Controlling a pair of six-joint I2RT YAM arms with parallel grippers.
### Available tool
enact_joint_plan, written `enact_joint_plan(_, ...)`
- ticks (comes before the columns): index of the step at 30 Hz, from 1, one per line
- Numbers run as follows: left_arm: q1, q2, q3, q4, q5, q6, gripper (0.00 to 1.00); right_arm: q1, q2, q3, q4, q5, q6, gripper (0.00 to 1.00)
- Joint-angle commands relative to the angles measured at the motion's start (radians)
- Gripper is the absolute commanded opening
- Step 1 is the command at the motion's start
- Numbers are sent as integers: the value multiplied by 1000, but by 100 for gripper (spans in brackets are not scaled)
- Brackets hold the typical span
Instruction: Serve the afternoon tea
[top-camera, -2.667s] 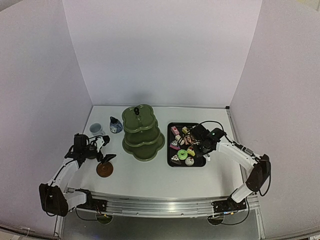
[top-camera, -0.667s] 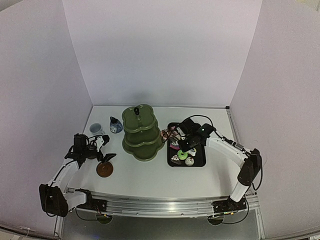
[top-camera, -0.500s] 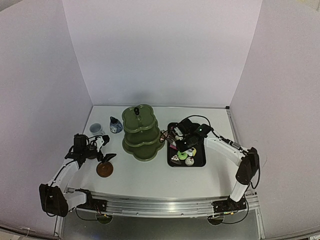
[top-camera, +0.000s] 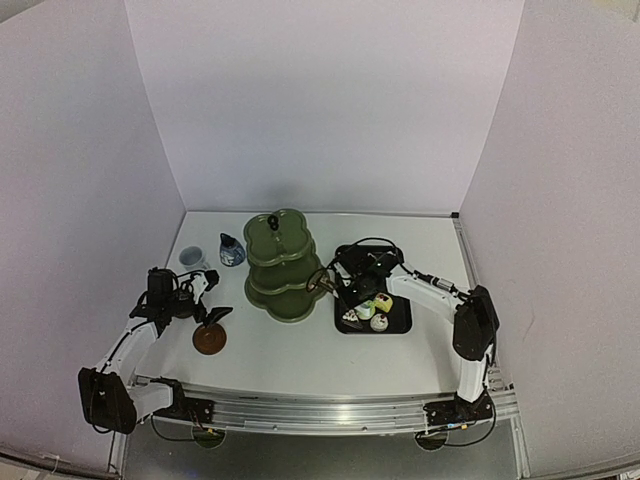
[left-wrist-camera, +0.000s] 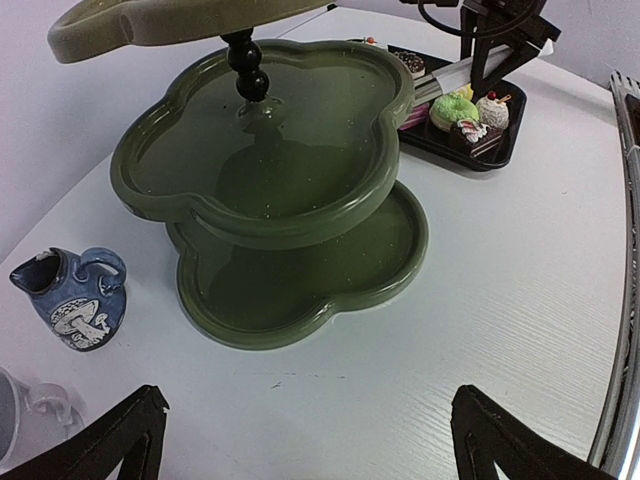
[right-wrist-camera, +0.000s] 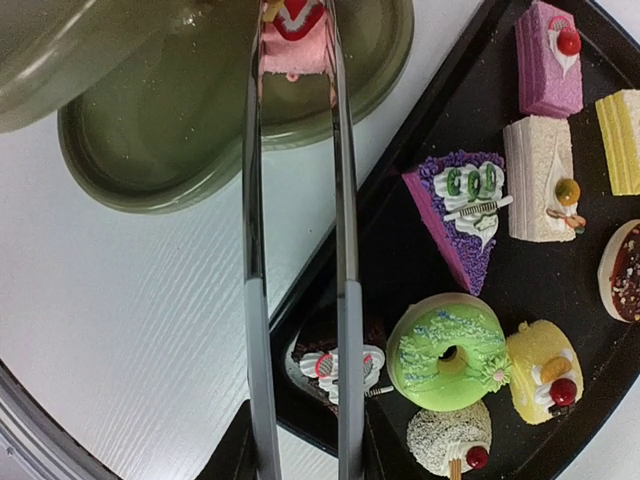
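The olive-green three-tier stand (top-camera: 285, 265) stands mid-table. My right gripper (top-camera: 352, 283) is shut on the thin metal tongs (right-wrist-camera: 345, 250). The tongs pinch a pink cake (right-wrist-camera: 295, 40) over the stand's bottom tier (right-wrist-camera: 200, 130), under the middle tier's rim. Several other cakes lie on the black tray (right-wrist-camera: 400, 250), among them a green doughnut (right-wrist-camera: 447, 350) and a purple wedge (right-wrist-camera: 460, 215). My left gripper (top-camera: 212, 303) is open and empty, just above a brown coaster (top-camera: 209, 340). The dark-blue pot (top-camera: 231, 250) and white mug (top-camera: 191, 259) stand at the back left.
In the left wrist view the stand (left-wrist-camera: 270, 170) fills the middle, with the pot (left-wrist-camera: 75, 300) at left and the tray (left-wrist-camera: 500, 150) at far right. White walls close in the table on three sides. A metal rail runs along the near edge.
My right arm has swung left from over the tray to the stand, carrying the pink cake in the tongs. The left arm has not moved.
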Motion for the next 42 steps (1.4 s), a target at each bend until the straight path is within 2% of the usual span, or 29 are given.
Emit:
enact_joint_plan(1,-3,-18,2,25,-2,3,100,18,9,51,54,55,8,0)
enact_joint_plan(6,-3,-20,-1,26,-6,3,100,34,17,50,53,108,-7,11)
enact_joint_plan(10,-2,-21,-2,27,-5,3,100,36,25,52,54,107,-10,27)
enact_joint_plan(15,-2,-22,-1,23,-10,6,100,36,3,42,51,99,-6,39)
enact_joint_plan(27,-3,-21,3,12,-9,16,100,36,-129,-24,-7,112,1,41)
enact_joint_plan(42,-3,-18,4,0,-5,22,100,30,-327,-146,-230,200,81,39)
